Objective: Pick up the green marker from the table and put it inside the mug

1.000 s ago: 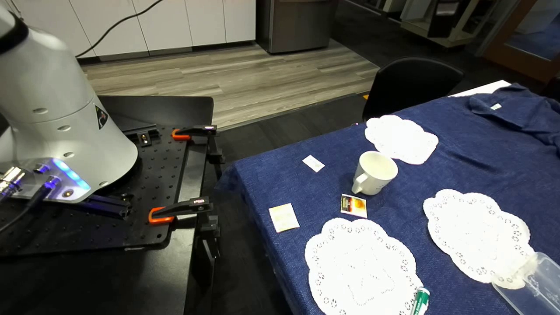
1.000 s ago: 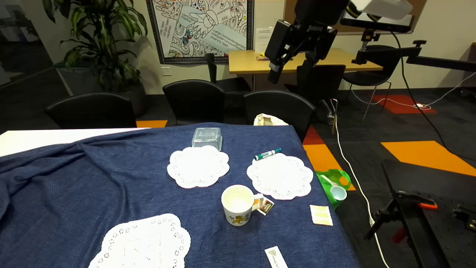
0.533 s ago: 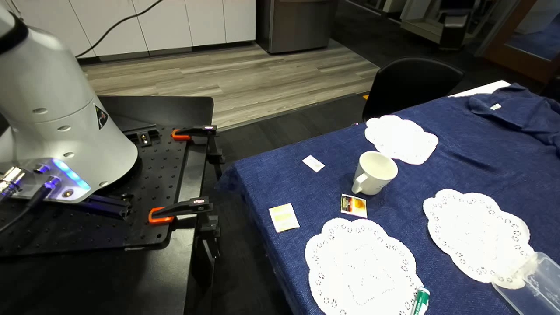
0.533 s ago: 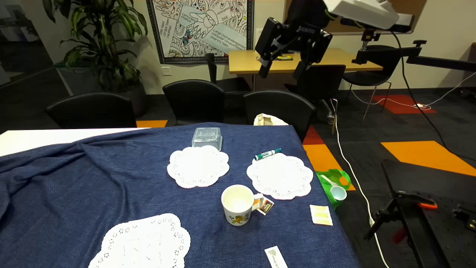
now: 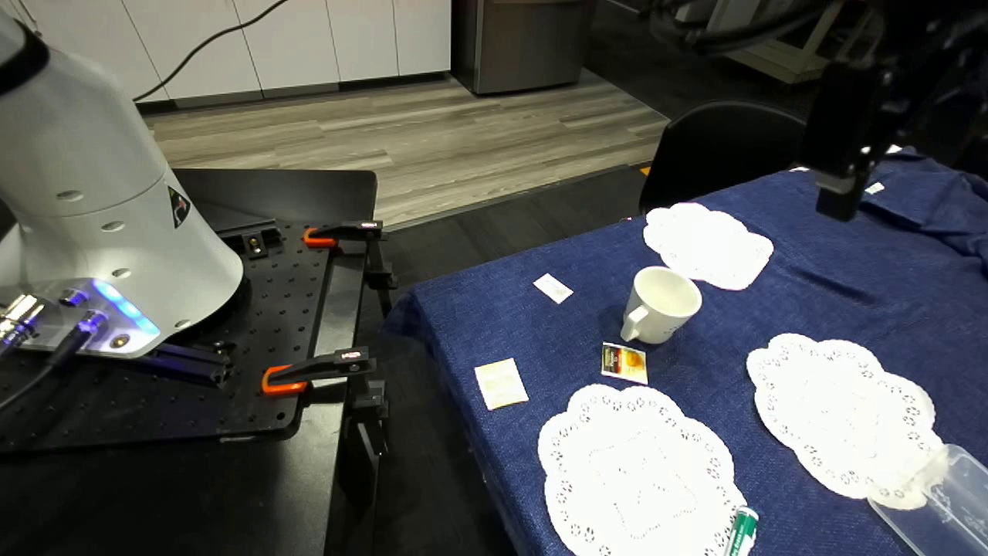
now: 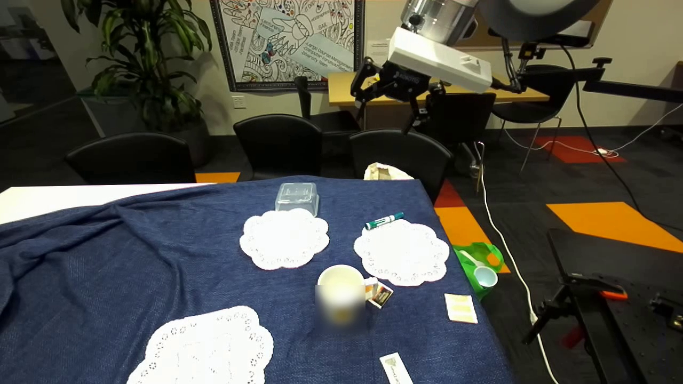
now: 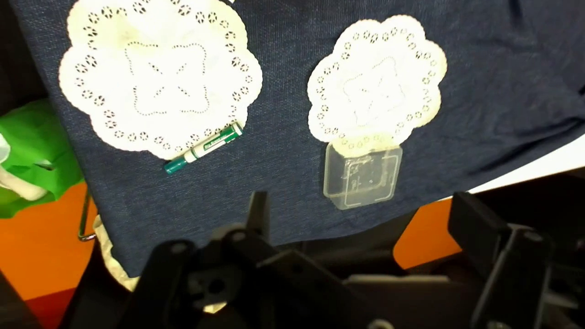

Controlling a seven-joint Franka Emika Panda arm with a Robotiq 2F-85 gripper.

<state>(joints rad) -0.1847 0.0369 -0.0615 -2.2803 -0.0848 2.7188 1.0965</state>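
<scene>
- White and scalloped, a doily (image 6: 208, 352) lay nearest in an exterior view, with a narrow paper packet (image 6: 396, 369) near it.
- Dark blue cloth draped the table (image 6: 309, 349) beneath them.
- Next stood the mug (image 6: 336, 274), upright; its lower part was blurred there, and its handle partly hid a small tea packet (image 6: 381, 296).
- Toward the table's edge lay a pale yellow square packet (image 6: 461, 308).
- Farther along, two more doilies (image 6: 285, 240) lay side by side, slightly apart.
- At the rim of one lay the green marker (image 6: 384, 221), on its side, partly over the lace and partly on the cloth, well apart from the mug.
- Overlapping the other's edge was a clear plastic box (image 6: 297, 198).
- High above hung the gripper (image 7: 361, 205), its jaws spread wide and released, well apart from the marker.
- Beyond stood black chairs (image 6: 277, 144), a pale desk (image 6: 339, 93), a leafy plant (image 6: 152, 80) and, on the wall, a framed picture (image 6: 291, 42).
</scene>
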